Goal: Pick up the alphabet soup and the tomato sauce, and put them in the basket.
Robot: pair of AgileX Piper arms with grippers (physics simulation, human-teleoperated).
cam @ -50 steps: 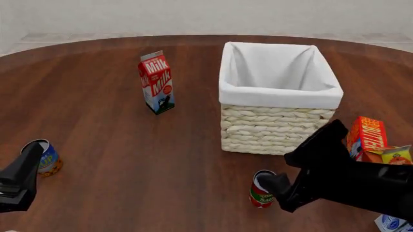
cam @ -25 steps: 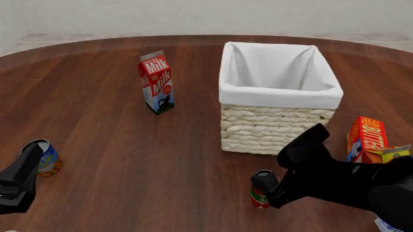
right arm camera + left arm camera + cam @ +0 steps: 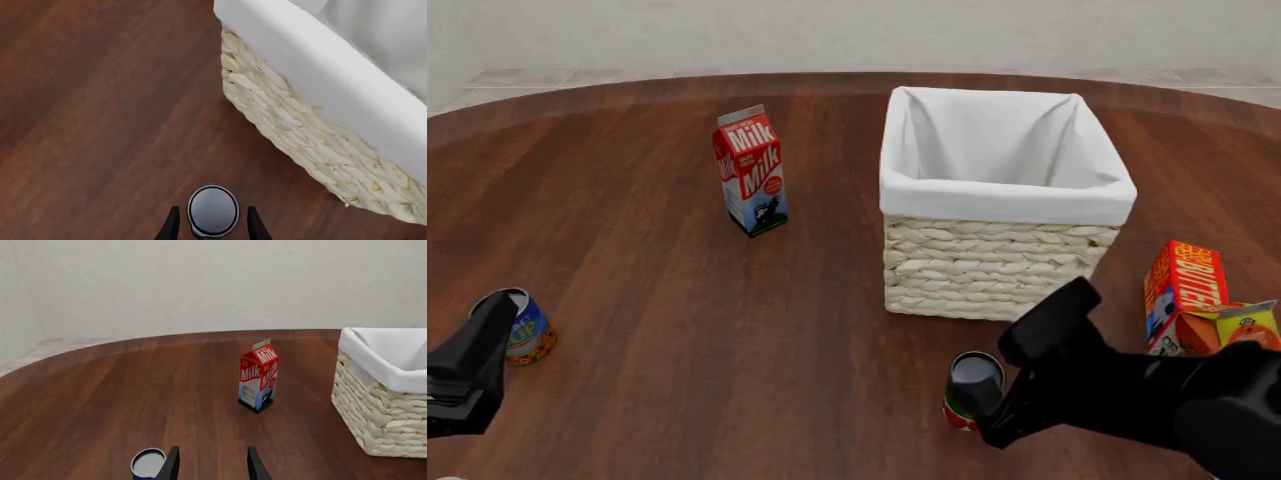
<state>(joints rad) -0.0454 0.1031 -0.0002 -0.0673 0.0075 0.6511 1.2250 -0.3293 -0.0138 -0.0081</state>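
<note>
The alphabet soup [image 3: 529, 330], a blue can with an orange base, stands at the front left. My left gripper [image 3: 487, 335] is open just beside it. In the left wrist view the can's grey top [image 3: 148, 463] lies outside the fingers [image 3: 172, 467], not between them. The tomato sauce [image 3: 961, 405], a red, white and green can, stands in front of the basket [image 3: 1001, 255]. My right gripper [image 3: 977, 385] is open and straddles this can. The right wrist view shows its top [image 3: 213, 210] between the fingers [image 3: 172, 227], with small gaps on each side.
A milk carton [image 3: 750, 170] stands left of the basket, and also shows in the left wrist view [image 3: 258, 376]. A red butter box [image 3: 1185, 282] and an orange carton [image 3: 1232, 322] stand at the right, close to my right arm. The basket wall [image 3: 320, 145] is just beyond the tomato sauce.
My right gripper has moved left and down over the tomato sauce, so the can now sits between its fingers. The left arm and the alphabet soup have not moved.
</note>
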